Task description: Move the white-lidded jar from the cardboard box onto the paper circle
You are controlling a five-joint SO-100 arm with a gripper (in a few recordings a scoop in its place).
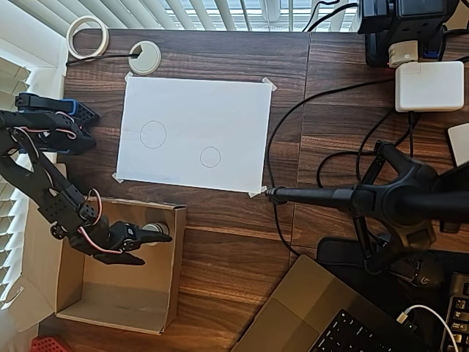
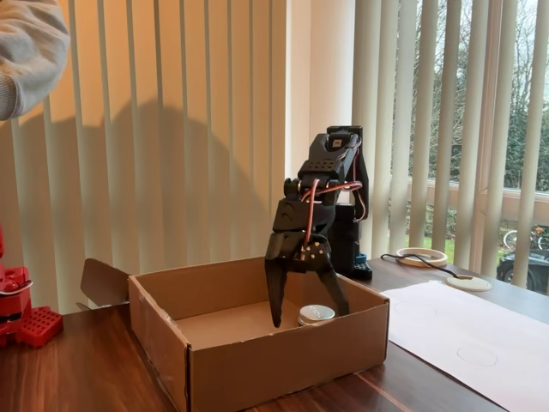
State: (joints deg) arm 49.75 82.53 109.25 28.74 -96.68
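The cardboard box [image 1: 73,293] [image 2: 257,369] stands open at the lower left of the overhead view. Inside it, near the far right corner, sits the white-lidded jar [image 1: 152,229] [image 2: 316,314], upright on the box floor. My black gripper [image 1: 155,248] [image 2: 309,318] reaches down into the box and is open, one finger on each side of the jar in the fixed view, not closed on it. In the overhead view the upper finger covers part of the jar. The paper circle [image 1: 210,157] is a thin pencil outline on the white taped sheet [image 1: 194,95] [image 2: 463,330], and nothing lies on it.
A larger drawn circle [image 1: 152,134] is on the same sheet. A white tape roll [image 1: 88,37] and a desk grommet [image 1: 144,57] lie behind it. A camera stand [image 1: 396,202], cables and a laptop [image 1: 322,315] fill the right. A person's sleeve [image 2: 26,51] shows at top left.
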